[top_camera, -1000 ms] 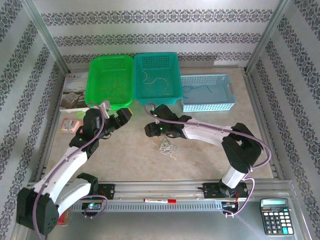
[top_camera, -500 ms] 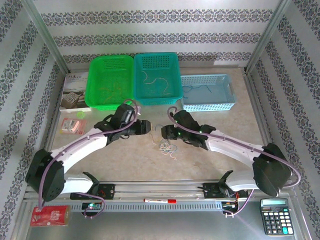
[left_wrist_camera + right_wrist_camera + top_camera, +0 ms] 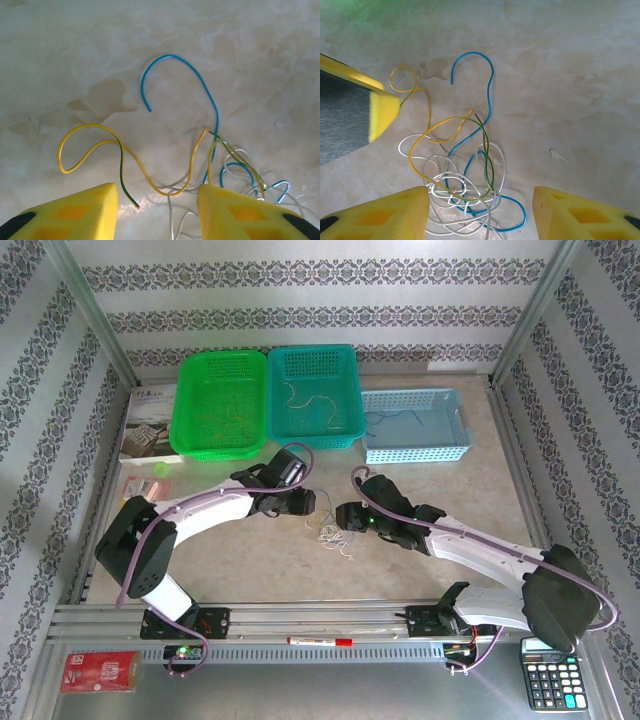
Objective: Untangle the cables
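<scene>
1. A printed box (image 3: pixel 148 426) lies far left of and behind the cables (image 3: pixel 333 533). A red packet (image 3: pixel 100 670) and a calculator (image 3: pixel 552 672) sit on the near side of them. Their lettering is too small to read.
2. The left arm arcs low over the table (image 3: pixel 250 565). The left gripper (image 3: pixel 157 192) is just left of the cables, pointing at them.
3. The right arm stretches long and flat from the tangle's right. The right gripper (image 3: pixel 480 195) sits just right of the heap.
4. Both pairs of yellow fingers stand apart and grasp nothing. A yellow strand runs through the left gap, and the knot lies between the right fingers.
5. The cables are thin, springy wires in blue, yellow-green and white. They are knotted loosely on the pale marbled surface, with blue and yellow loops curling free.
6. Behind the tangle stand three perforated plastic baskets: the green basket (image 3: pixel 220 400), the teal basket (image 3: pixel 315 395) and the light-blue basket (image 3: pixel 415 426).
</scene>
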`<state>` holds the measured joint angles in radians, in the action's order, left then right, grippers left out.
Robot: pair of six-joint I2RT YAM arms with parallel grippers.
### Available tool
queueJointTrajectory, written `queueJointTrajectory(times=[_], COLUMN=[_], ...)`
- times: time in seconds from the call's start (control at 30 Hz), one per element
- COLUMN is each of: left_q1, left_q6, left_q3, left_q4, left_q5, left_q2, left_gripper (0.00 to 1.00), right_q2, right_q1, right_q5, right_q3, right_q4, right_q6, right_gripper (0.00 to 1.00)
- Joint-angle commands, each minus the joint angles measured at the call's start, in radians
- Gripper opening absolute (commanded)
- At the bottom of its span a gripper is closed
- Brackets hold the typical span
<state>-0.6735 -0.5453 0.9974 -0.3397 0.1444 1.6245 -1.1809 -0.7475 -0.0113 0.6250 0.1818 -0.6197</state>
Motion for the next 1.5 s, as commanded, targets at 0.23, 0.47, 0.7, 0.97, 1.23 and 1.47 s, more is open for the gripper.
queueJointTrajectory(times=[0.23, 0.47, 0.7, 0.97, 1.23, 1.47], left_q1=[-0.011, -0.011, -0.011, -0.011, -0.011, -0.011], left_q6=[0.036, 0.040, 0.047, 0.057, 0.070, 0.049], left_q3=[0.055, 0.068, 0.078, 0.084, 0.136, 0.231], left_q4=[-0.029, -0.025, -0.023, -0.023, -0.089, -0.122], left_q5=[-0.024, -0.041, -0.048, -0.050, -0.031, 0.042], left_q2=[0.073, 0.111, 0.142, 0.133, -0.005, -0.164], left_gripper=[0.45, 0.41, 0.36, 0.10, 0.00, 0.00], right_q2=[0.011, -0.007, -0.053, -0.124, -0.217, -0.275], right_q1=[0.015, 0.012, -0.009, -0.039, -0.067, -0.072], right_q5=[-0.015, -0.076, -0.098, -0.076, -0.040, -0.002], right_q3=[-0.027, -0.037, -0.054, -0.082, -0.117, -0.146], right_q4=[-0.045, -0.081, -0.116, -0.180, -0.263, -0.312], right_q6=[-0.011, -0.001, -0.003, -0.025, -0.063, -0.099], right_gripper=[0.57, 0.57, 0.57, 0.57, 0.56, 0.53])
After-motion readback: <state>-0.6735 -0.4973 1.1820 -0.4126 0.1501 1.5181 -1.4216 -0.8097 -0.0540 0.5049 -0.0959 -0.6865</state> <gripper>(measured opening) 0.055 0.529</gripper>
